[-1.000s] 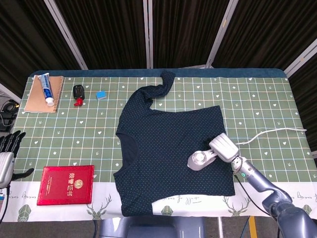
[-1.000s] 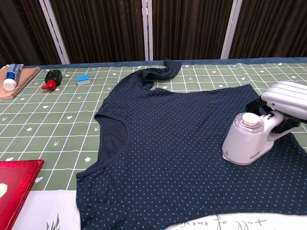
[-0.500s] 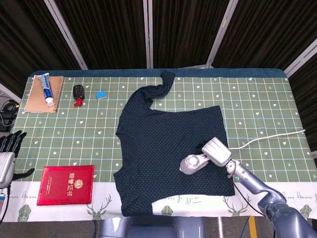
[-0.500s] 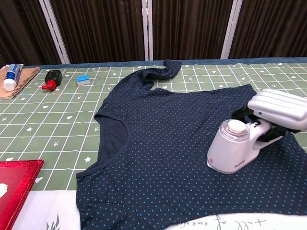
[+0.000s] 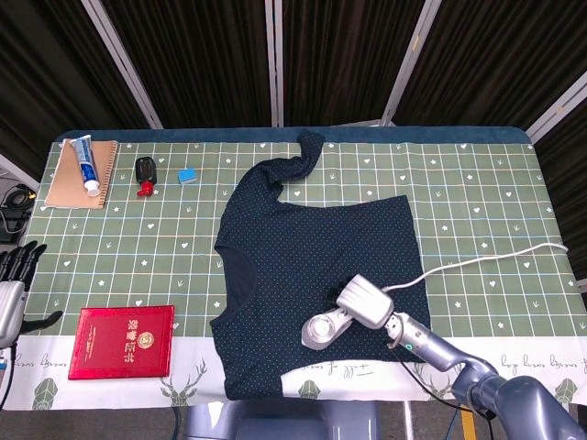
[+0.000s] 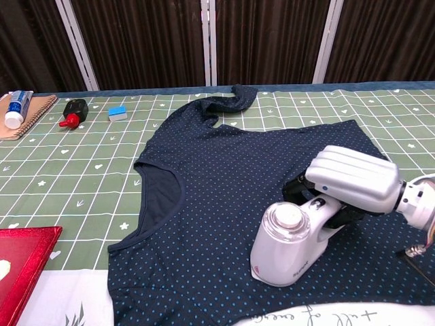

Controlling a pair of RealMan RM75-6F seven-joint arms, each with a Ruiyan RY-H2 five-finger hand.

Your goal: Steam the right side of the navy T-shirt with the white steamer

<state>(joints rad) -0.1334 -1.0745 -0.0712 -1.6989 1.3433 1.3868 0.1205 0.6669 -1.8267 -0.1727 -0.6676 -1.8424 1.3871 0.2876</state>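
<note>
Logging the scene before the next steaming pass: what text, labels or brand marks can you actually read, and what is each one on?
white steamer: small dark brand print low on its side, too small to read.
red booklet: gold characters and a round emblem on its cover, too blurred to read.
toothpaste tube: blue and red print, unreadable.
tablecloth: cursive script along the white front border, not legible.
navy T-shirt: only dots, no text.

1. Table (image 5: 477,183) covered by green grid-pattern cloth with white printed front edge.
2. Navy T-shirt (image 5: 312,266) lies flat at centre.
3. Far left: notebook (image 5: 81,176), black bottle with red cap (image 5: 145,175), small blue block (image 5: 187,175).
4. Near left: red booklet (image 5: 122,341).
5. White cord (image 5: 477,263) trails right.
</note>
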